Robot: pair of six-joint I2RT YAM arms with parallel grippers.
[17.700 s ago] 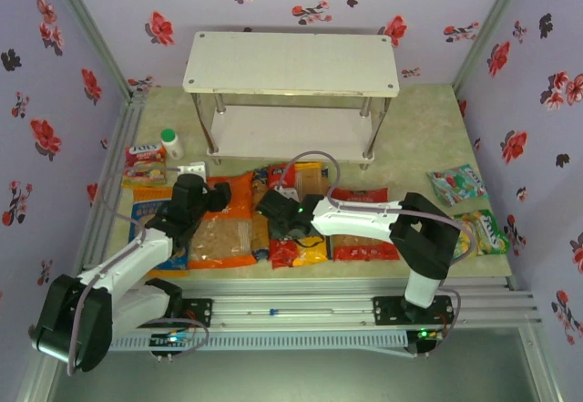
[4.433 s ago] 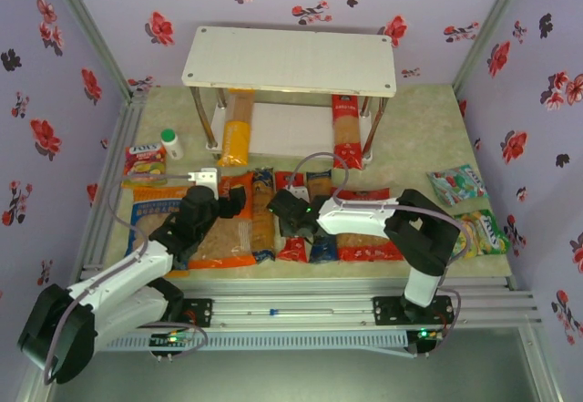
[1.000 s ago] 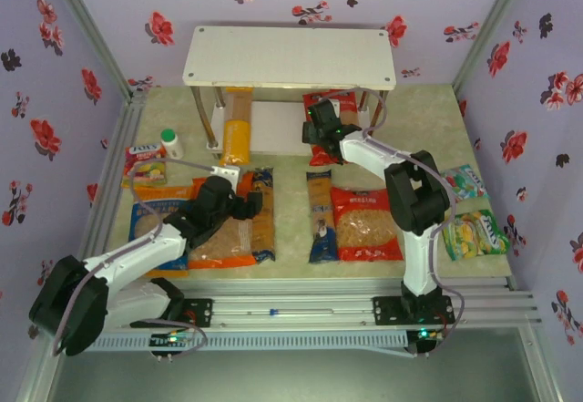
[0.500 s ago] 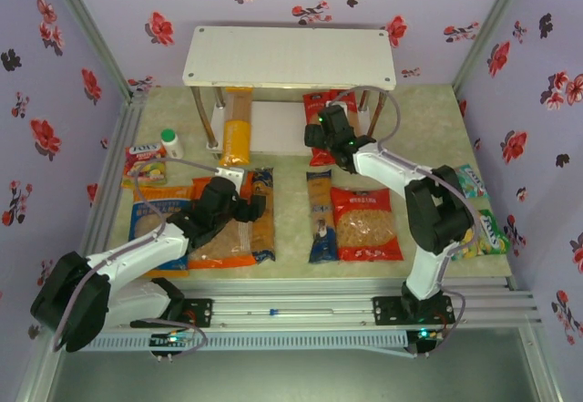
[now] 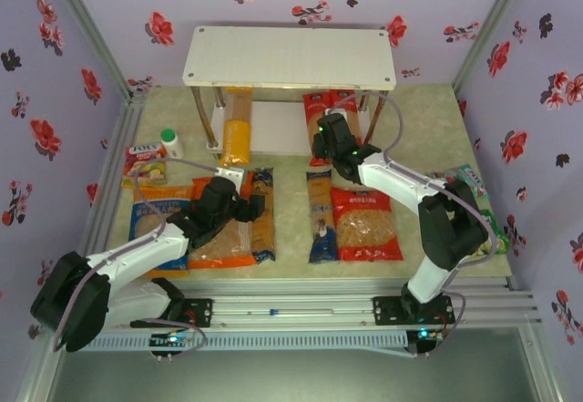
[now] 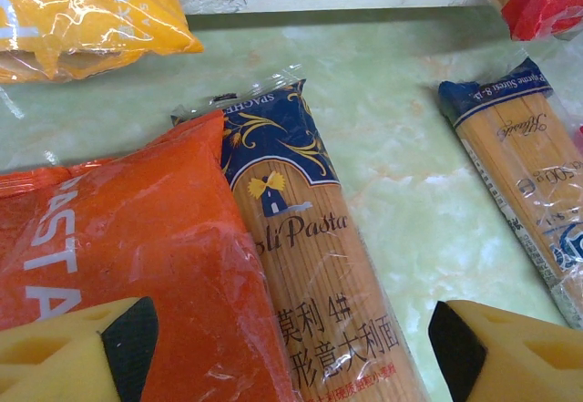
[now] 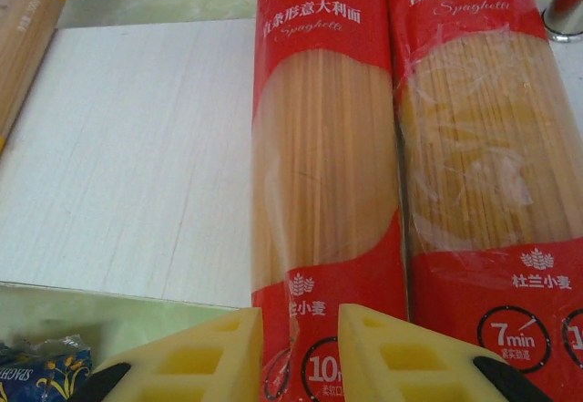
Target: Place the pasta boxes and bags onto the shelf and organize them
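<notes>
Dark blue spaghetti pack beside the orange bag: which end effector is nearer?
Left. The left end effector hangs above that pack; the right end effector is off at the shelf, by the red packs' near ends.

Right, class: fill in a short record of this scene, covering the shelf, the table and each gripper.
Shelf, lower tier: yellow spaghetti pack at left; left red pack and right red pack side by side at right.
Table: first dark blue pack beside orange bag; second dark blue pack beside red bag; blue-orange bag.
Left gripper: open, above first dark blue pack.
Right gripper: fingers close together over left red pack's near end; grip unclear.
</notes>
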